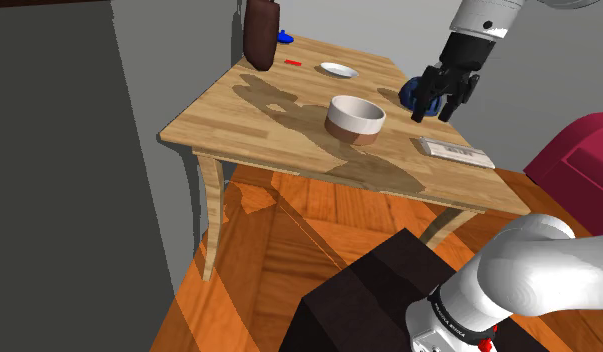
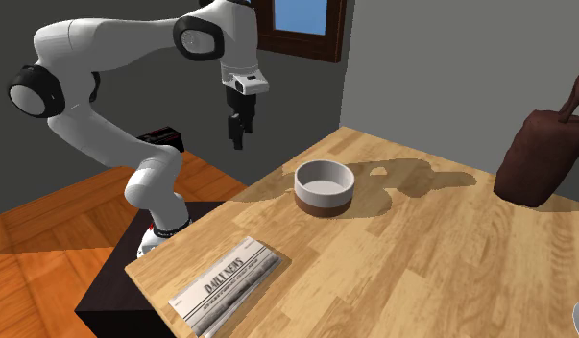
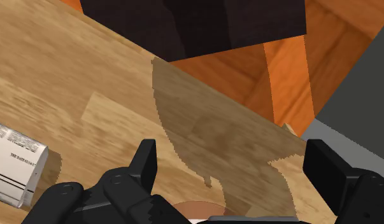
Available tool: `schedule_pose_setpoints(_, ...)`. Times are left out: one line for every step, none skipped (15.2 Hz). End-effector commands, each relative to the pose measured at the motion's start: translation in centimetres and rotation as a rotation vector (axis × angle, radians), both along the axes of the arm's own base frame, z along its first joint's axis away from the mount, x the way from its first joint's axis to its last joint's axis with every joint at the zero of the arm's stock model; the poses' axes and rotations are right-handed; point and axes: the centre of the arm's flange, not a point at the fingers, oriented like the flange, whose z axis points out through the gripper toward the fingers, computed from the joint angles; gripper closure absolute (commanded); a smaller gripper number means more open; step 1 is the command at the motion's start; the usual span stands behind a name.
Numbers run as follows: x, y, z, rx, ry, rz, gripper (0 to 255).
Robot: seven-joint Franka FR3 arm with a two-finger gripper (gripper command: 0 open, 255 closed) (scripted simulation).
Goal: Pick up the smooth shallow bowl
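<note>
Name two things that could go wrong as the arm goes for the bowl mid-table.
The open jaws hang to one side of the bowl; dropping straight down would likely hit bare table. A white dish lies farther along the table, so it could be mistaken for the target.

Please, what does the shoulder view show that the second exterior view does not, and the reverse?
The shoulder view adds a small red item on the table, the table's legs and a crimson seat. The second exterior view adds a dark-framed window. Both share the table, the white-and-brown bowl, the newspaper, the dark brown bag and the black hand.
</note>
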Motion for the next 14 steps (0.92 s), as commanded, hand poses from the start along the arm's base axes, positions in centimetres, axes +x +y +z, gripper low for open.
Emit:
schedule_pose_setpoints(0.0, 0.0, 0.0, 0.0, 0.0, 0.0, 0)
schedule_pose_setpoints(1.2, 0.1, -0.4, -0.002, -0.004, 0.0, 0)
schedule_pose_setpoints(2.4, 0.3, -0.9, -0.005, -0.007, 0.0, 0)
schedule_pose_setpoints(3.6, 0.4, -1.3, -0.007, -0.011, 0.001, 0)
schedule_pose_setpoints(4.8, 0.5, -1.7, -0.009, -0.015, 0.001, 0)
schedule_pose_setpoints(5.9, 0.6, -2.1, -0.012, -0.018, 0.001, 0)
schedule_pose_setpoints(7.1, 0.8, -2.5, -0.014, -0.022, 0.001, 0)
schedule_pose_setpoints(8.3, 0.9, -2.9, -0.016, -0.026, 0.002, 0)
schedule_pose_setpoints(9.5, 1.0, -3.3, -0.018, -0.029, 0.002, 0)
schedule_pose_setpoints(10.7, 1.1, -3.7, -0.021, -0.033, 0.002, 0)
schedule_pose_setpoints(11.9, 1.3, -4.1, -0.023, -0.036, 0.002, 0)
schedule_pose_setpoints(13.1, 1.4, -4.5, -0.025, -0.04, 0.002, 0)
schedule_pose_setpoints(14.3, 1.5, -4.9, -0.028, -0.044, 0.003, 0)
schedule_pose_setpoints(15.5, 1.6, -5.3, -0.03, -0.047, 0.003, 0)
